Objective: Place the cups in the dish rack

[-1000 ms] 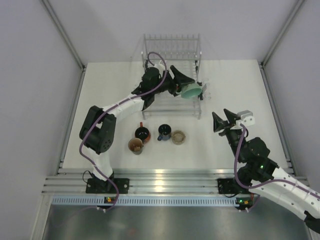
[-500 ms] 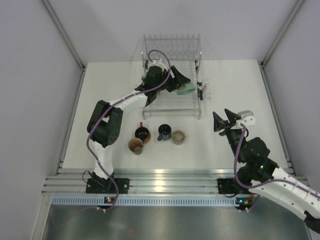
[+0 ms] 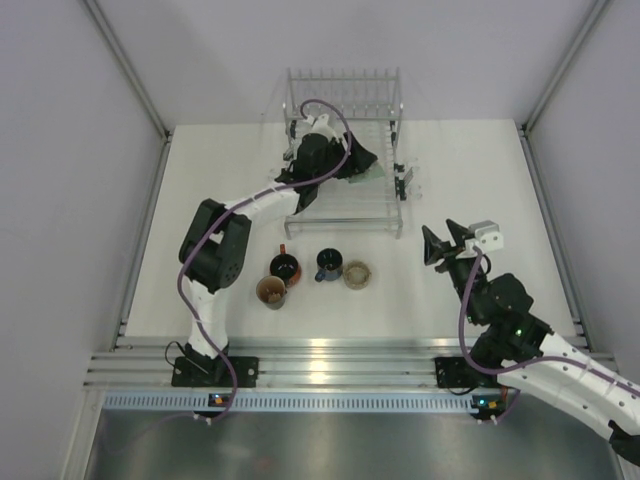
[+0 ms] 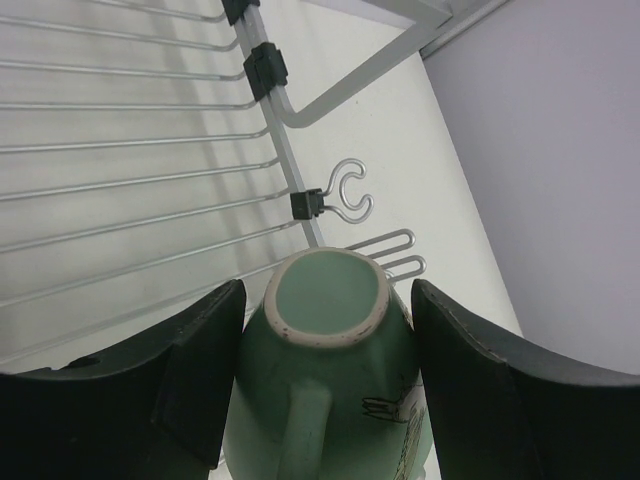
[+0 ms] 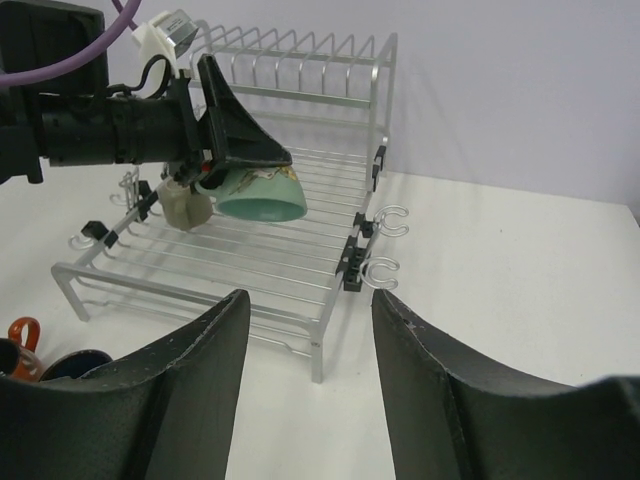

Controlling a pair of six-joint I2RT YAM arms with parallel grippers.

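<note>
Left gripper (image 4: 325,300) clamps mint-green mug (image 4: 330,385); right gripper (image 5: 310,300) spread, empty; only right wrist view reveals beige cup (image 5: 185,207) at mug's 9 o'clock.

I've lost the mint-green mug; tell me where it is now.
In the top view the mint-green mug hangs on its side over the right half of the dish rack, in the jaws of the left gripper.

Two cups at dish rack (image 3: 345,205), four cups (image 3: 328,264) before it
</note>
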